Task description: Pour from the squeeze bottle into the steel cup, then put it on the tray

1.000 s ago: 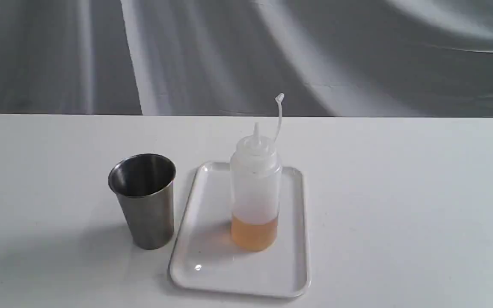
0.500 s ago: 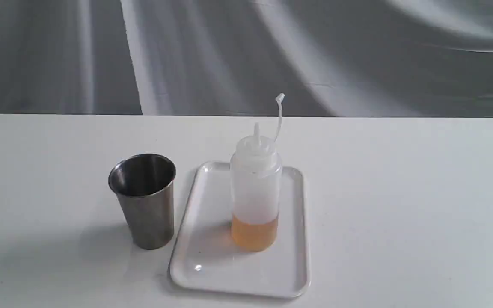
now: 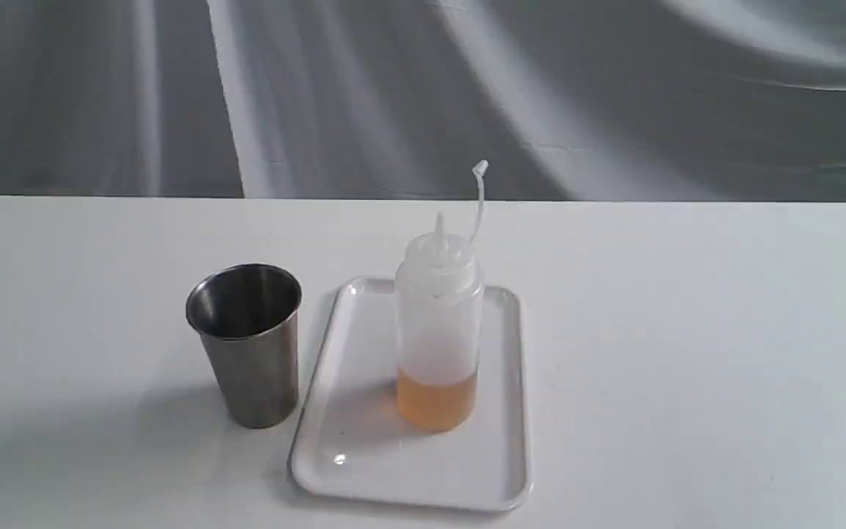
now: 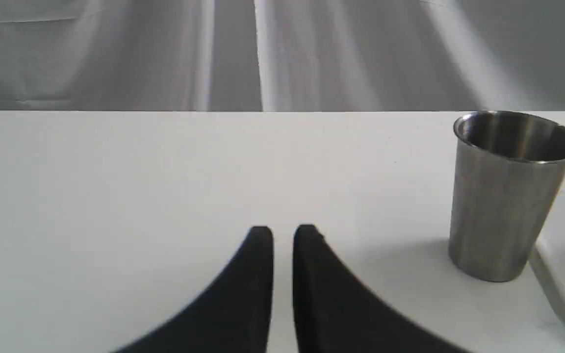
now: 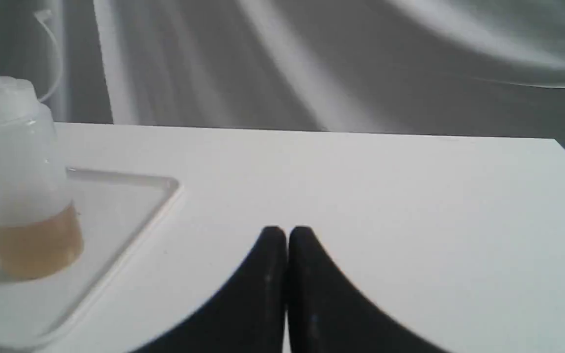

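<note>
While the squeeze bottle [image 3: 438, 330] stands upright on the tray [image 3: 500, 470], the steel cup [image 3: 250, 353] beside the tray on the worktop [image 3: 687, 330] shows no discernible contents. Left end effector [image 4: 283, 233] and right end effector [image 5: 287, 233]: both closed, empty; task judged either finished or unstarted.

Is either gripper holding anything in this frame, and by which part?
Nothing is held. The left gripper and right gripper are both empty. The squeeze bottle stands free on the tray, the steel cup beside the tray.
</note>
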You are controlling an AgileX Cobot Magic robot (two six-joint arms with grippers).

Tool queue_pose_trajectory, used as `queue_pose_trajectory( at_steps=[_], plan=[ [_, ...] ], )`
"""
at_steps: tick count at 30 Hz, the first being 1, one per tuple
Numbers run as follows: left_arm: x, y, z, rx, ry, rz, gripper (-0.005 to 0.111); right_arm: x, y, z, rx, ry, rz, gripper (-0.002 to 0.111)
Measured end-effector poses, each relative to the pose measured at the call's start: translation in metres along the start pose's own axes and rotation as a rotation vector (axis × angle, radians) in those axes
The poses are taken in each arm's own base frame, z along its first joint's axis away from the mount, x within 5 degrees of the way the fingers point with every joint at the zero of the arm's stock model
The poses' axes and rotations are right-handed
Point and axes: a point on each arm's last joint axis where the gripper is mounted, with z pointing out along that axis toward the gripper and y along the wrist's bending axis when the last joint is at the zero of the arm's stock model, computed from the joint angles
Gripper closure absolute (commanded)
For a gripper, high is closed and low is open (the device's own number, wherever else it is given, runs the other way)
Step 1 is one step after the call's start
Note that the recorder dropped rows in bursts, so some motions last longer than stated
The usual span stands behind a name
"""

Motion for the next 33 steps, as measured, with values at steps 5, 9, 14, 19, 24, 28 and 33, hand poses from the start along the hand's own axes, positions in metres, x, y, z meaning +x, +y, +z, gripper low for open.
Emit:
queue_pose_trajectory(
  at_steps=[5, 9, 14, 19, 24, 28, 33],
  plan=[
    [0.0000, 0.0000, 0.0000, 0.000, 0.000, 0.000, 0.098, 0.0040, -0.0019, -0.0002, 0.026, 0.044, -0.034, 0.108],
    [0.0000, 0.0000, 0.0000, 0.000, 0.000, 0.000, 0.098, 0.0048, -0.0047, -0.0004, 0.076, 0.054, -0.038, 0.108],
    [0.0000, 0.0000, 0.0000, 0.000, 0.000, 0.000, 0.098, 0.0063, -0.0077, -0.0009, 0.128, 0.071, -0.024, 0.108],
    [0.0000, 0.0000, 0.0000, 0.000, 0.000, 0.000, 0.098, 0.0082, -0.0085, -0.0012, 0.141, 0.091, -0.019, 0.108],
    [0.0000, 0.0000, 0.0000, 0.000, 0.000, 0.000, 0.098, 0.0093, -0.0086, -0.0014, 0.142, 0.103, -0.016, 0.108],
    [0.0000, 0.0000, 0.0000, 0.000, 0.000, 0.000, 0.098, 0.0099, -0.0086, -0.0014, 0.142, 0.111, -0.011, 0.108],
    [0.0000, 0.0000, 0.0000, 0.000, 0.000, 0.000, 0.098, 0.0102, -0.0084, -0.0014, 0.140, 0.113, -0.002, 0.108]
  ],
)
